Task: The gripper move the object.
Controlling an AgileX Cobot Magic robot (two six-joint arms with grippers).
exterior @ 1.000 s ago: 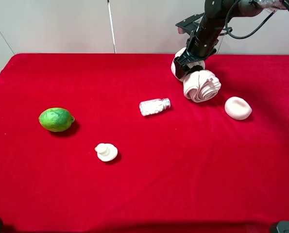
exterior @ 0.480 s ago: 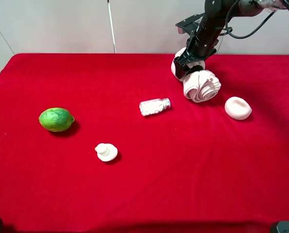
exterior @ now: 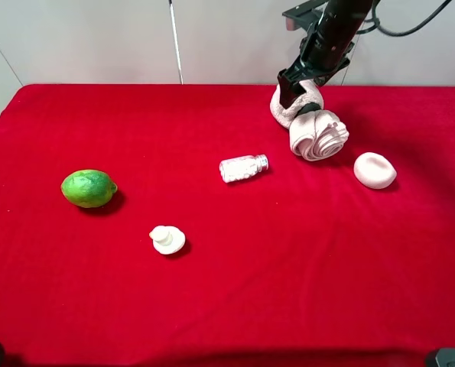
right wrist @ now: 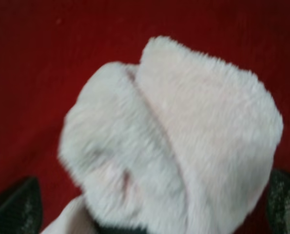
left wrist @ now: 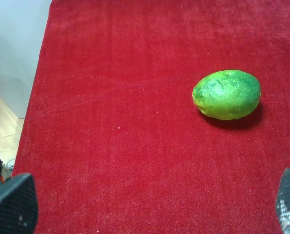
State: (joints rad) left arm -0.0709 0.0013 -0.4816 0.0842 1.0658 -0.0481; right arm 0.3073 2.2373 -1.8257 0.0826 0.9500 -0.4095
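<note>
The pale pink fluffy towel (exterior: 313, 124) lies on the red cloth at the back right, as two joined lumps. It fills the right wrist view (right wrist: 183, 141). My right gripper (exterior: 296, 82) hangs just above the towel's rear lump. In the right wrist view the right gripper (right wrist: 149, 214) is open, its two fingertips wide apart at either side of the towel and not closed on it. My left gripper (left wrist: 149, 209) is open and empty over bare red cloth, short of the lime.
A green lime (exterior: 89, 188) sits at the left and also shows in the left wrist view (left wrist: 226, 94). A small pill bottle (exterior: 243, 167) lies mid-table. A small white cap (exterior: 167, 239) sits in front. A smooth pink oval lump (exterior: 375, 170) lies right of the towel. The table's left edge (left wrist: 37, 92) is near.
My right arm has risen and drawn back a little from the towel, baring more of the rear lump. The towel stays on the cloth. The left arm has not moved.
</note>
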